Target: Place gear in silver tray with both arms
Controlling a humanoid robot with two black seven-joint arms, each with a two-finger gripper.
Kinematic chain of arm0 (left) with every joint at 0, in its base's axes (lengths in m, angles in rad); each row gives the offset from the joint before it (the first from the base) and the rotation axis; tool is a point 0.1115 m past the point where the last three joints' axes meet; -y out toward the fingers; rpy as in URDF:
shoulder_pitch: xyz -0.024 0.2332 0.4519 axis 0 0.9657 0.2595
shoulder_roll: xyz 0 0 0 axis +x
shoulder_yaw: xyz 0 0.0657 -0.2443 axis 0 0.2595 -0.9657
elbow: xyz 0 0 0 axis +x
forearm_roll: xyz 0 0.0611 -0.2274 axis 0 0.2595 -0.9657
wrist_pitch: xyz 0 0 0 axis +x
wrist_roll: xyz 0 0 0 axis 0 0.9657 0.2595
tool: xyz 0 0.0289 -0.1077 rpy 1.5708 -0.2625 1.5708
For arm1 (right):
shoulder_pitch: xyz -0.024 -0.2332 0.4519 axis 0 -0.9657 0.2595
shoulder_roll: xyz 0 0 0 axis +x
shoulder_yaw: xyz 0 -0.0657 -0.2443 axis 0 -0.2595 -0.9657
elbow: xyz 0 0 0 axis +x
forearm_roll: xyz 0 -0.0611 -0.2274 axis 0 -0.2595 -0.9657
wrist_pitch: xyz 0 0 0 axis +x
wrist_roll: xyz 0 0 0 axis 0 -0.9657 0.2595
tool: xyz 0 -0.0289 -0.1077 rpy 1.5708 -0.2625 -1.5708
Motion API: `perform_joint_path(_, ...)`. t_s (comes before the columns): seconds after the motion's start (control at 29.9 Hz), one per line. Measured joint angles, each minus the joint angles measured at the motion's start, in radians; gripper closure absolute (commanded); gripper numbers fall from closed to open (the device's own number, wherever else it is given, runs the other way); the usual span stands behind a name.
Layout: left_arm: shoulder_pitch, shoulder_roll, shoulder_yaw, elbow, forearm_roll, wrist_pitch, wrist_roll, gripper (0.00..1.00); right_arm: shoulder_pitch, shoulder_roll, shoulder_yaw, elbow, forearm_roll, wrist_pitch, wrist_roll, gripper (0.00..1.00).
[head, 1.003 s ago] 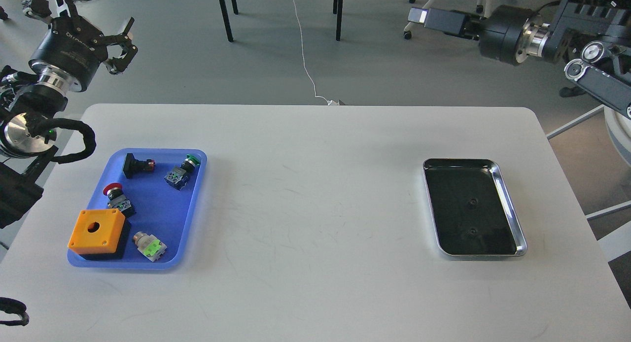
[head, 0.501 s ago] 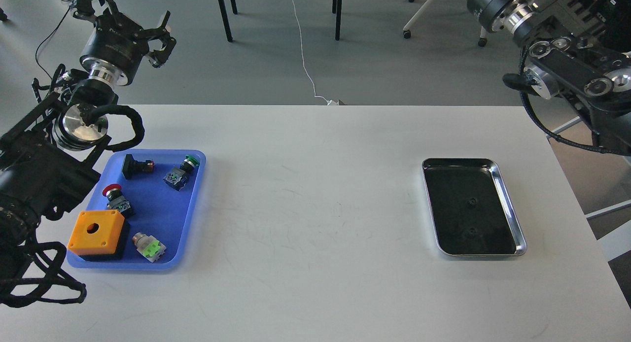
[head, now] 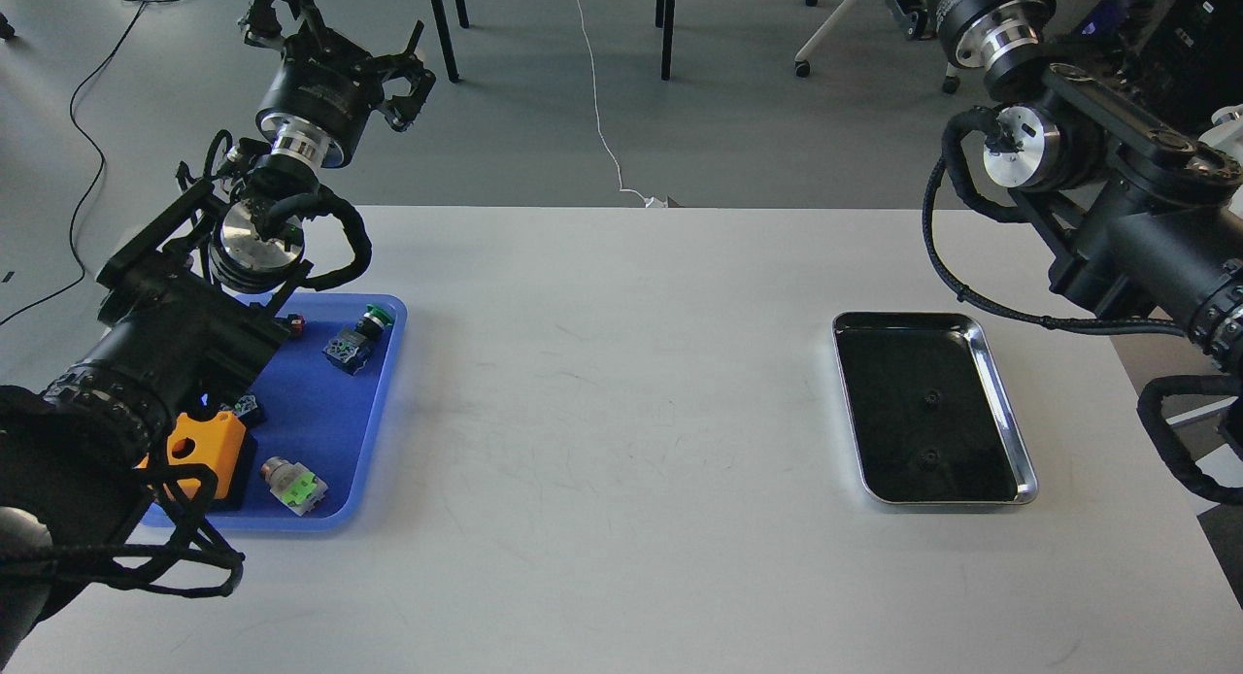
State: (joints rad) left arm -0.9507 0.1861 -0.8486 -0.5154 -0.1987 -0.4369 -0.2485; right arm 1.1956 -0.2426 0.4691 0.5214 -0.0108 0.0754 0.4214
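Note:
The silver tray [head: 1002, 402] lies on the right side of the white table [head: 621, 383], its dark shiny floor empty. My left gripper [head: 412, 68] hangs high beyond the table's far left edge, open and empty, above and behind the blue tray [head: 374, 421]. That tray holds small switch parts: a green-capped button [head: 357, 336], an orange box [head: 204, 448] and a green-and-white switch [head: 296, 486]. My left arm hides other parts in it. My right arm's wrist [head: 991, 18] is at the top right edge, far behind the silver tray; its gripper is cut off by the view's edge.
Black chair or table legs [head: 442, 28] and a white cable [head: 600, 111] are on the grey floor beyond the table. My right arm's thick links [head: 1126, 218] hang over the table's right edge near the silver tray.
Both arms have swung inward over the table. My left gripper moved right, its arm now covering part of the blue tray. My right wrist moved up and left toward the top edge.

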Motion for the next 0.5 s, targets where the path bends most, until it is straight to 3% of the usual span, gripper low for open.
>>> perform_joint_path(0.2,0.006,-0.003,-0.015,0.0,-0.004,-0.009,0.0,0.02,-0.115,0.002,0.198,0.001,0.067,0.174,-0.05,0.01)
perform_joint_path(0.5,0.057,-0.005,-0.015,-0.002,-0.011,-0.051,0.006,0.02,-0.301,0.002,0.404,0.011,0.108,0.385,-0.057,0.01)
